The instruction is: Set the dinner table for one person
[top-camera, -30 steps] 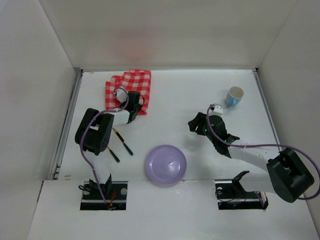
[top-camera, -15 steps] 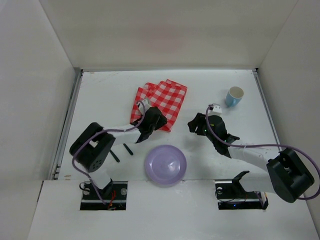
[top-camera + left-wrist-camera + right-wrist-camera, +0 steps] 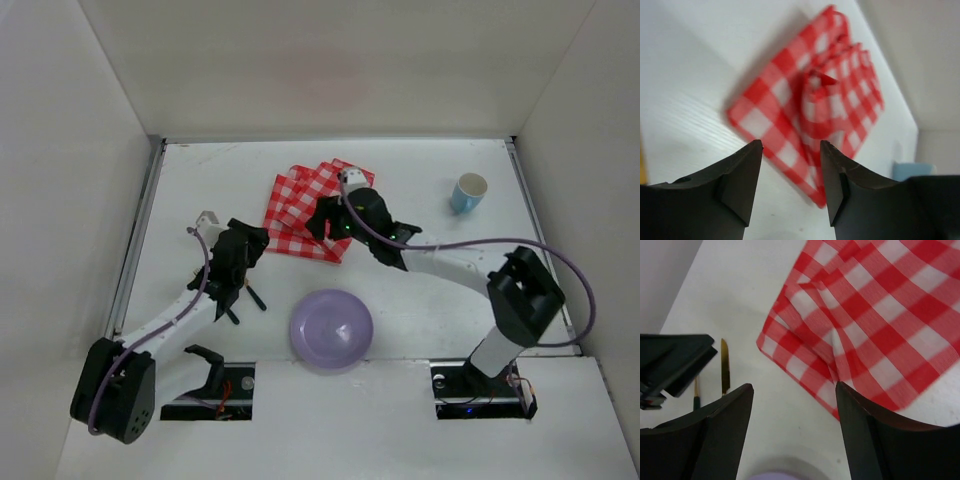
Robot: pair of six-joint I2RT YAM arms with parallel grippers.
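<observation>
The red-and-white checked cloth (image 3: 295, 212) lies rumpled on the white dinner table (image 3: 450, 300), just beyond the centre. My left gripper (image 3: 248, 245) stands open a little to the cloth's left, apart from it. In the left wrist view the cloth (image 3: 825, 100) lies ahead of the open gripper (image 3: 790, 145), which holds nothing. My right gripper (image 3: 325, 222) hovers open over the cloth's right near edge. In the right wrist view the gripper (image 3: 795, 387) is open above the bare table beside the cloth (image 3: 880, 315).
A purple plate (image 3: 331, 330) sits near the front centre. A blue cup (image 3: 467, 192) stands at the far right. A knife (image 3: 724, 365) and another dark-handled utensil (image 3: 229, 312) lie under and beside the left gripper. Metal rails line both sides.
The left gripper dragged the cloth from the far left to the centre, let go, opened and drew back to the left. The right arm swung left over the cloth.
</observation>
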